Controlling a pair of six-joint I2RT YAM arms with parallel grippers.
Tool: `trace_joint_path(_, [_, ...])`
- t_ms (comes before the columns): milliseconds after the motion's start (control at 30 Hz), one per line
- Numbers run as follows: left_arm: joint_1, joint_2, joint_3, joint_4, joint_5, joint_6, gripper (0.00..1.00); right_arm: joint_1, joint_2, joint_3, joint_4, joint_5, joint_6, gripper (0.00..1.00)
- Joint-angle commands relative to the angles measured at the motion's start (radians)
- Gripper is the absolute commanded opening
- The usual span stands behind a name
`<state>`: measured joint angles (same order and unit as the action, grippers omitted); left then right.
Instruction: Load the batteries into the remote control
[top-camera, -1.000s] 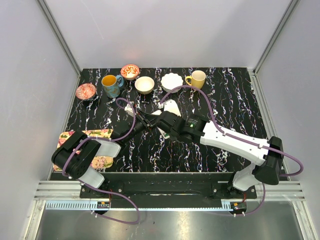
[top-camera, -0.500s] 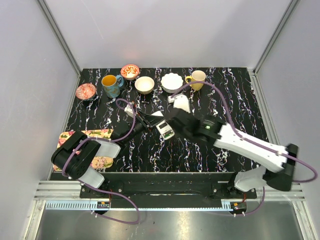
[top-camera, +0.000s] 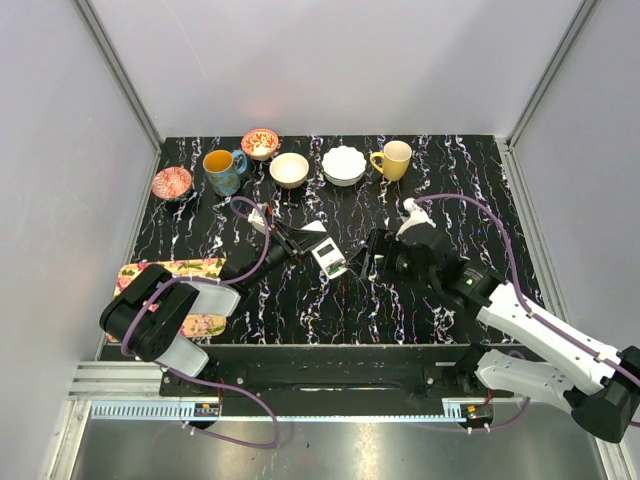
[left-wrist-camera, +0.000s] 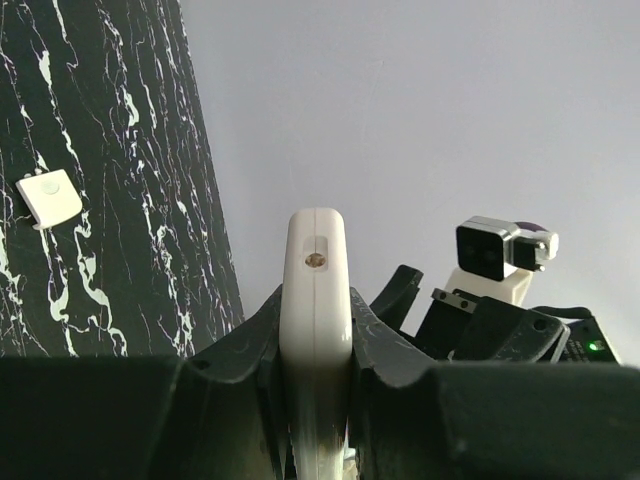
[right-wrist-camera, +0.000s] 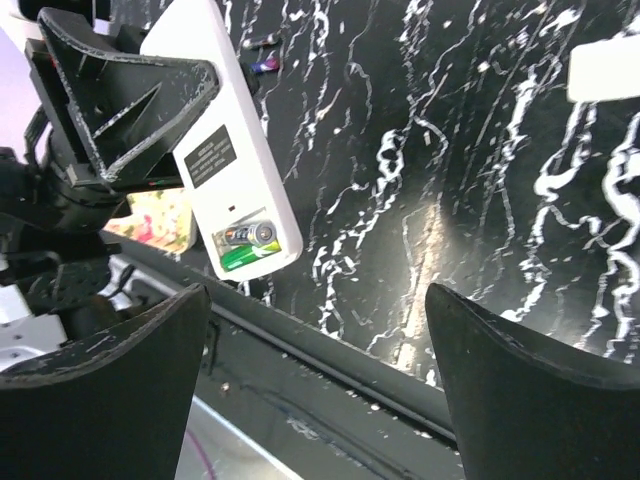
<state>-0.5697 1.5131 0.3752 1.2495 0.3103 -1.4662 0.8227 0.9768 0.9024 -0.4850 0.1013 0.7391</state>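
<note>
My left gripper (top-camera: 306, 246) (left-wrist-camera: 316, 300) is shut on the white remote control (top-camera: 328, 258) (left-wrist-camera: 316, 290), holding it edge-on over the middle of the table. Its back faces the right wrist view, where the remote control (right-wrist-camera: 215, 150) shows an uncovered compartment with two batteries (right-wrist-camera: 246, 246) lying inside, one silver and red, one green. My right gripper (top-camera: 369, 256) (right-wrist-camera: 318, 300) hangs open just right of the remote, nothing between its fingers. A thin white cover panel (left-wrist-camera: 48, 197) (right-wrist-camera: 604, 70) lies flat on the black marbled table (top-camera: 440, 180).
Along the back stand a patterned bowl (top-camera: 172, 182), a blue mug (top-camera: 222, 170), a red bowl (top-camera: 260, 142), a cream bowl (top-camera: 289, 169), a white scalloped bowl (top-camera: 343, 164) and a yellow mug (top-camera: 393, 158). A floral mat (top-camera: 195, 268) lies front left. A small coloured piece (right-wrist-camera: 262, 65) rests beyond the remote.
My right gripper has opened beside the remote. The left gripper has kept the remote in the same place.
</note>
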Motion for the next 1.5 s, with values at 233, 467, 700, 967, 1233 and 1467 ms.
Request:
trace_joint_path(233, [-0.004,-0.073,0.022,0.415,0.004,-0.005,0.00,-0.143,-0.107,-0.259,0.540,-0.319,0.334,0.88])
trace_joint_path(467, [-0.004,-0.085,0.031,0.415,0.001,0.007,0.00,-0.166,-0.046,-0.450,0.933,-0.420,0.542,0.82])
trace_joint_path(700, [-0.004,-0.082,0.034,0.415,-0.002,0.014,0.00,-0.168,-0.029,-0.500,1.080,-0.416,0.609,0.81])
trace_joint_path(967, [-0.004,-0.083,0.031,0.415,-0.008,0.015,0.00,-0.172,-0.013,-0.551,1.123,-0.405,0.664,0.76])
trace_joint_path(1233, [-0.004,-0.096,0.036,0.415,-0.008,0.015,0.00,-0.175,-0.006,-0.571,1.116,-0.391,0.684,0.71])
trace_joint_path(1467, [-0.004,-0.105,0.030,0.415,-0.010,0.012,0.00,-0.177,0.003,-0.579,1.109,-0.374,0.701,0.68])
